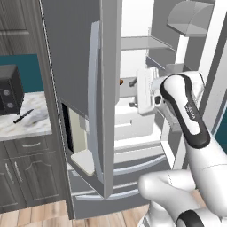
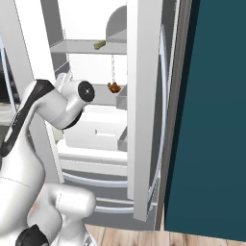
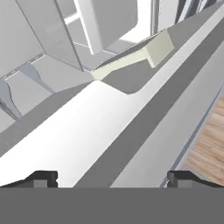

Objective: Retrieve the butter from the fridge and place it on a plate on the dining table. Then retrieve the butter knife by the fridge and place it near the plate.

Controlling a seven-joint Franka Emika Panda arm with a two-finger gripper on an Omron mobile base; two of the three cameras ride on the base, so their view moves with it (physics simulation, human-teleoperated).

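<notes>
The fridge [image 1: 71, 53] stands with both doors swung open, showing its white inside. The butter [image 2: 99, 44], a small pale olive stick, lies on the upper shelf. My gripper [image 1: 131, 93] reaches into the fridge at the middle shelf, below the butter, and is open with nothing between its fingers. In the hand view the gripper [image 3: 112, 177] has its tips set wide apart in front of the left door's white inner side. The black butter knife [image 1: 23, 116] lies on the marbled counter left of the fridge. The plate and the dining table are out of view.
An orange-brown food item [image 2: 114, 87] sits on the middle shelf, near the gripper. The left door [image 1: 104, 111] and the right door [image 2: 144, 96] flank my arm closely. A black appliance [image 1: 9, 88] stands on the counter behind the knife. A teal wall [image 2: 211, 120] lies to the right.
</notes>
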